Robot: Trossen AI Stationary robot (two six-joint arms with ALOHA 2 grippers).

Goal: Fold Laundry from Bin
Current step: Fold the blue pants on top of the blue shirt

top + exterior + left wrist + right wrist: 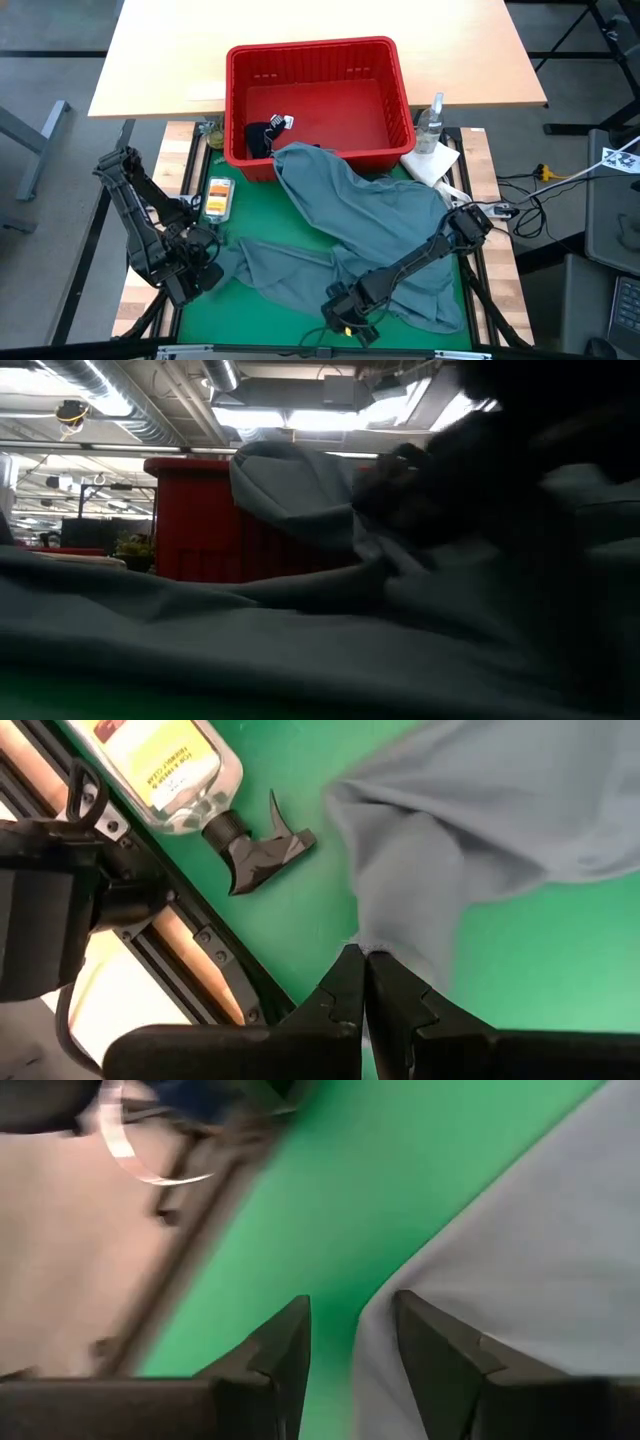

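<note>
Grey-blue garment (370, 235) lies spread over the green mat (270, 215) of the worktop, its far end draped over the near rim of the red bin (318, 100). A dark navy piece (262, 135) sits inside the bin at its left. Left pincer (203, 272) at the near left, fingers closed tight on a corner of the garment's cloth (400, 900). Right pincer (345, 318) at the near edge, fingers standing apart over the garment's hem; whether cloth lies between them is unclear, likely just beside one finger (440, 1355). Spray bottle (218, 197) lies on the mat, left of the garment. Clear bottle (432, 122) stands right of the bin.
</note>
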